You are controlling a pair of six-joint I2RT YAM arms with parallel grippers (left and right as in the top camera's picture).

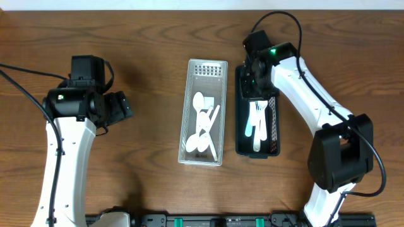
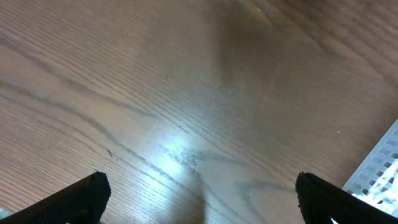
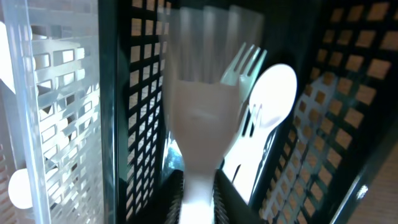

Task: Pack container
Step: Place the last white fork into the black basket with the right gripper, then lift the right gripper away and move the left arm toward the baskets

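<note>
Right tool (image 3: 198,204) is opening on the handle of a white plastic utensil (image 3: 199,118), head too blurred to say fork or spoon. It sits inside the black basket (image 1: 275,129) at its far end, handle down, head up toward the tool. A white fork (image 3: 246,67) and spoon (image 3: 274,92) already lie lengthwise in that basket. Just left of the basket, the clear tray (image 1: 189,113) has white spoons (image 1: 202,123) in it. Left tool (image 2: 199,199) is spread wide, holding nothing, over bare worktop (image 2: 186,93) well left of the basket.
</note>
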